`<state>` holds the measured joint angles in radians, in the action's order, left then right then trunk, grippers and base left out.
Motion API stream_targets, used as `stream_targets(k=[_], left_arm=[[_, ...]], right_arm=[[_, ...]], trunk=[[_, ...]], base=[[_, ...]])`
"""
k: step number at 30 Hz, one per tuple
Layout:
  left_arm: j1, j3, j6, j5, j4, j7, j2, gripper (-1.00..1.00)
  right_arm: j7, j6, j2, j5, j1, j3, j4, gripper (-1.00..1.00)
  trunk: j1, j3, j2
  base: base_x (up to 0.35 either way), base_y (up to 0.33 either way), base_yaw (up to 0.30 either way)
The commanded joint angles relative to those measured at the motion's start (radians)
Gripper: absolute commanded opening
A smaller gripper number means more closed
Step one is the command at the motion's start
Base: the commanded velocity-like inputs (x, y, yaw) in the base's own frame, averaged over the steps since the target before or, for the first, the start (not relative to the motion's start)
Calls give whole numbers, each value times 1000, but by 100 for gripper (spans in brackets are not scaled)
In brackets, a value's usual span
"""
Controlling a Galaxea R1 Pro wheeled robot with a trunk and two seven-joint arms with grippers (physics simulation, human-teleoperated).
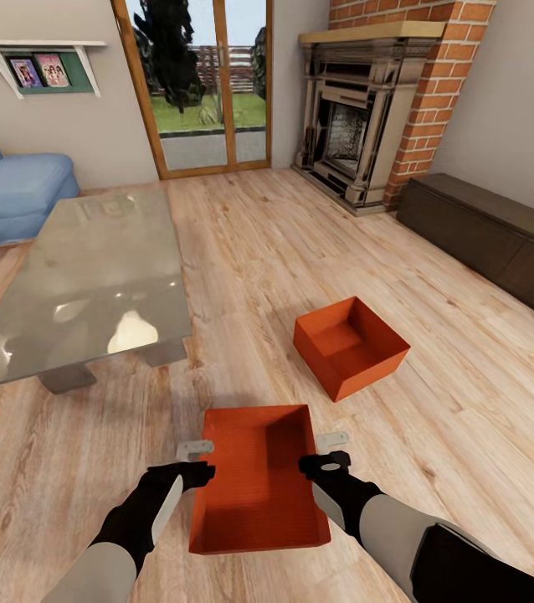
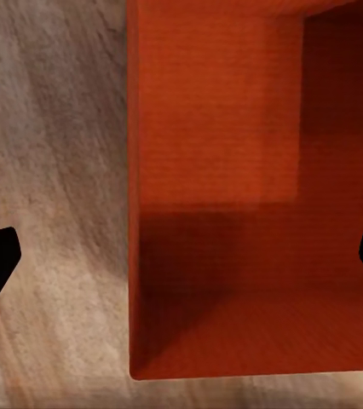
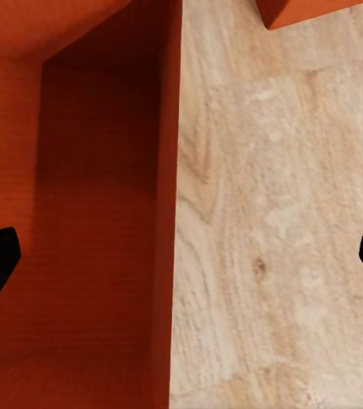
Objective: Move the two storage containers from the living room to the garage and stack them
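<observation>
Two orange-red storage containers lie on the light wood planks of the living room. The nearer container [image 1: 254,477] sits right in front of me, open top up, between my hands. My left gripper [image 1: 195,461] is open at its left wall; in the left wrist view this gripper [image 2: 181,260] has its fingers wide apart, one on each side of that wall [image 2: 134,213]. My right gripper [image 1: 328,450] is open at the right wall; the right wrist view shows that gripper [image 3: 181,260] straddling the wall [image 3: 169,213]. The second container [image 1: 351,345] stands further ahead to the right, turned at an angle, and one of its corners [image 3: 309,10] is in the right wrist view.
A glass-topped table [image 1: 74,276] stands ahead on the left, with a blue sofa [image 1: 7,193] behind it. Glazed patio doors [image 1: 204,84] and a brick fireplace [image 1: 359,126] are at the far wall. A dark low cabinet [image 1: 501,234] runs along the right wall.
</observation>
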<state>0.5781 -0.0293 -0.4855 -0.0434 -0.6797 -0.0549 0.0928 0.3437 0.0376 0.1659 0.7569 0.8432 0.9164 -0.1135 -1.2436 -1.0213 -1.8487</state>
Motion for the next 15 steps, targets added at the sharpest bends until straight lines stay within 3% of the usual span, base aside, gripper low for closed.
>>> stream_targets(k=[1,7,15], left_arm=[[0,-3,-5,-5,-1,-3,1,100],[0,-3,-4,-6,9,-6,1,100],[0,-1,-3,-6,29,-11,2,100]], right_arm=[[6,4,1,6,1,8,-2,100],[7,5,1,7,1,9,-2,100],[4,5,1,6,1,9,-2,100]], trunk=[[0,-1,0],[0,-1,0],[-31,-26,-56]], base=[[0,0,0],[0,0,0],[0,0,0]])
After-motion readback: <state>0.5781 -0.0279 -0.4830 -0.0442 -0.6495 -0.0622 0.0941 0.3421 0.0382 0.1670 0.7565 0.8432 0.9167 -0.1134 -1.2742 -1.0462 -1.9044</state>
